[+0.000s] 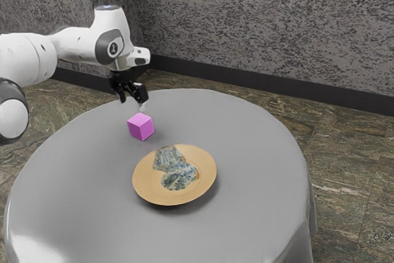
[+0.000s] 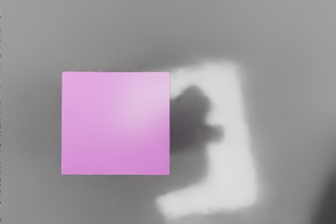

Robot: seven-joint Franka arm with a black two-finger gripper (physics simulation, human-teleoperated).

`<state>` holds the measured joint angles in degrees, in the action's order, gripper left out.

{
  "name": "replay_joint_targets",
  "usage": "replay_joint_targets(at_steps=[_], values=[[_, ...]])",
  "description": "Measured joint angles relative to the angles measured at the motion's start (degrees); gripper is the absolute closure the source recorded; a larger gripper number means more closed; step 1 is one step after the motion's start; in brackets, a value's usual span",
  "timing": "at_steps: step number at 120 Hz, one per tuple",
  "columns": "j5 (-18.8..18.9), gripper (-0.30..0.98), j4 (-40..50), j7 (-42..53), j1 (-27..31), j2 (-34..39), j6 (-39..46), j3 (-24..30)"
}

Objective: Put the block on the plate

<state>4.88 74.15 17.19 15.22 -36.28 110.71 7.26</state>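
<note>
In the exterior view my gripper [image 1: 132, 101] hangs over the table's far part, its two black fingers apart with nothing between them. The pink-purple block [image 1: 141, 127] rests on the table just below the gripper and slightly toward the exterior view's right, with a gap between them. From above, in the wrist view, the block [image 2: 115, 123] shows a flat square top. A shallow tan plate [image 1: 145, 184] with a blue-grey marbled pattern lies on the table, nearer the exterior camera than the block and not touching it.
A grey cloth covers the round table [image 1: 258, 152]. Its edge curves behind the block and gripper. In the wrist view a bright patch and a dark shadow lie on the tabletop [image 2: 283, 77] beside the block. Dark-trimmed walls stand beyond.
</note>
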Motion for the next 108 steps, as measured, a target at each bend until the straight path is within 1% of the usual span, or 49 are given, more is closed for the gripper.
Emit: replay_joint_targets(at_steps=[16,37,89,108], values=[[0.82,0.0,-2.45,1.02,1.43,-2.51,0.25,1.11],[1.28,0.0,-5.77,2.19,1.66,-5.37,0.38,1.35],[1.53,0.0,-9.35,3.89,1.8,-10.81,0.54,1.32],[1.53,0.0,-9.73,4.25,1.75,-11.53,0.66,1.67]])
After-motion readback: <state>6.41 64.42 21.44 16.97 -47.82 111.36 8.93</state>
